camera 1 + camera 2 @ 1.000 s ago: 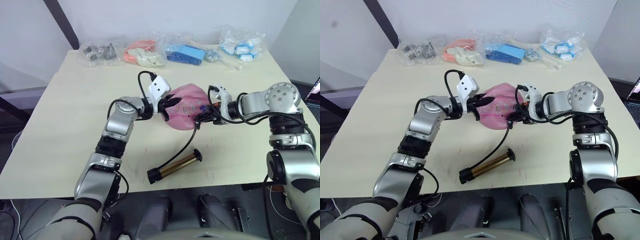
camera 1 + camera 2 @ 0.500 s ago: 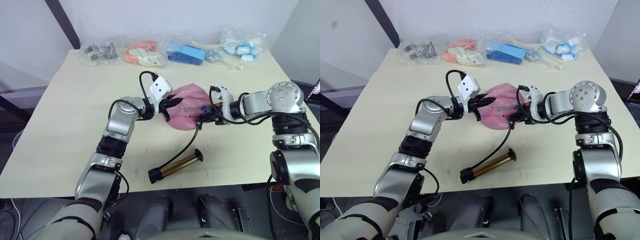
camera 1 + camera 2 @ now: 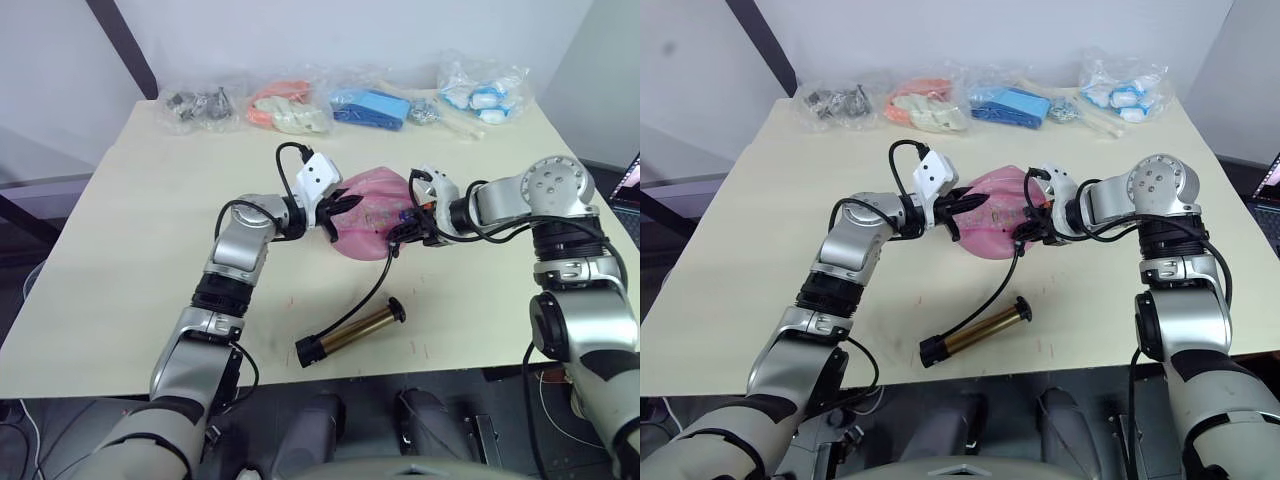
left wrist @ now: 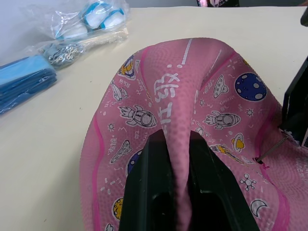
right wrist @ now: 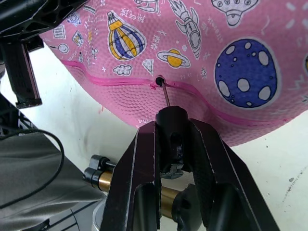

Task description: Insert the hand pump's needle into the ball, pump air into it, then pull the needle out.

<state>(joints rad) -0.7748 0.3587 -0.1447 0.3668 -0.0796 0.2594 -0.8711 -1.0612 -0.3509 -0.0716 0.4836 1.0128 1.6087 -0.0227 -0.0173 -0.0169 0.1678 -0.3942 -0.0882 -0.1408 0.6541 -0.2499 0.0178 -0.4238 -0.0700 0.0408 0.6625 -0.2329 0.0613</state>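
Pinching a fold of the ball (image 4: 192, 120), whose white printed text was unreadable, the left gripper (image 4: 175, 192) faced the right gripper (image 5: 175, 144), clamped on the needle (image 5: 165, 95) at its valve.

The left arm is being held bent and reaching inward, its left gripper (image 4: 175, 192) being kept pinched on a fold of soft pink rubber. The right arm is being angled inward too, its right gripper (image 5: 174, 139) clamped around a small black fitting.
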